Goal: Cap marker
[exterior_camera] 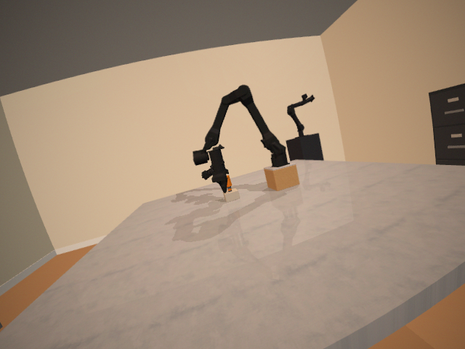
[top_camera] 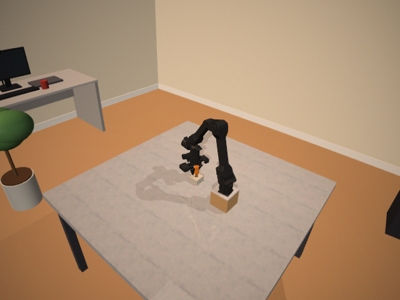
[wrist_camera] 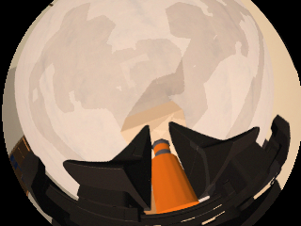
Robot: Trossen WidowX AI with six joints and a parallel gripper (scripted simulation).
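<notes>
You've got the gripper [top_camera: 195,169] right over the block [top_camera: 196,178], pointing down at it. The fingers are shut on the orange cap [wrist_camera: 168,183]. You can see it best in the wrist view: one dark finger on each side of the cap, both touching it, w/ the cap's small end pointing away from the cam toward the block. At that small end there's a gray and dark bit, prob. the marker [wrist_camera: 161,146], but it's too small to be sure. So you can't tell how far the cap sits on it.

From the top view the cap [top_camera: 195,169] stands up straight just above the block, w/ the gripper parts around it. From the side view the cap [exterior_camera: 228,182] shows beside the fingers, and its low end is very near the block [exterior_camera: 231,195]. You can't see the marker body in those two views; the cap and gripper hide it.

The block sits on the table [top_camera: 161,232], near the tan box [top_camera: 224,200] that holds the arm's base. The arm goes up from the box, bends at the top, then comes down to the block. Its shadow lies on the table next to the block, on the side away from the box.
</notes>
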